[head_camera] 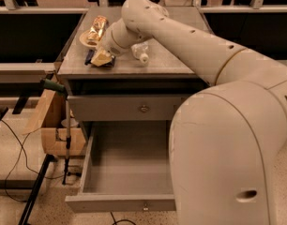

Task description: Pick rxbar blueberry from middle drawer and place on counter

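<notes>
While the middle drawer stands pulled out beneath a shut drawer, the cream arm stretches across the counter surface. The gripper is down low near the front left of that surface. The dark rxbar blueberry lies flat there, right under the gripper, its ends showing on either side. Whether the gripper is clamped on the packet or loose from it, I cannot tell. Just behind sits a gold-and-tan foil packet, and a clear plastic bottle lies just to the right, beside the arm.
</notes>
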Controlling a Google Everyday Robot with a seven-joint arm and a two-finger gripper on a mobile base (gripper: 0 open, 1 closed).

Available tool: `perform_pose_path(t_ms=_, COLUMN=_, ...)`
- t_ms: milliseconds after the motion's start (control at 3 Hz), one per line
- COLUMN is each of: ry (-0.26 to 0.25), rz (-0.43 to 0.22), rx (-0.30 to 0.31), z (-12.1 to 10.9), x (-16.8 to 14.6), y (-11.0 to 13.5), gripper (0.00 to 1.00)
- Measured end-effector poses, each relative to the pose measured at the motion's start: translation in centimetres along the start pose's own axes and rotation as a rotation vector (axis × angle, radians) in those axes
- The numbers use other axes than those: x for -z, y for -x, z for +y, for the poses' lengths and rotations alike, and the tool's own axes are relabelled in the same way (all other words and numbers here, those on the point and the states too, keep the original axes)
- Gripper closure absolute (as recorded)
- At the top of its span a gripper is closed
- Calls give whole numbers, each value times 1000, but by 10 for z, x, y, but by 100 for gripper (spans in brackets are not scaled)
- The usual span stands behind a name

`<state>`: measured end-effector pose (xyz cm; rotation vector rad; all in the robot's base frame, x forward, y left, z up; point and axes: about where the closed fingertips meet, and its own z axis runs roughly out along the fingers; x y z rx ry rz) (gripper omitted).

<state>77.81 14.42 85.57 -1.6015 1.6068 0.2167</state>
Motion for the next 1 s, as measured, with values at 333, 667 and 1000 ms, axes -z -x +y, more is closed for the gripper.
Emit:
perform_pose_path(t_ms=333, ry=-5, rz=12, rx=-11, z=0, x=10, y=-6, gripper=16)
perform_pose_path(t_ms=667, ry=-9, rz=31, rx=-21, z=2, x=26, y=-13, gripper=0)
perform_pose_path(t_ms=1000, ry=-9, rz=31, rx=-21, z=2, x=26, y=-13, gripper=0)
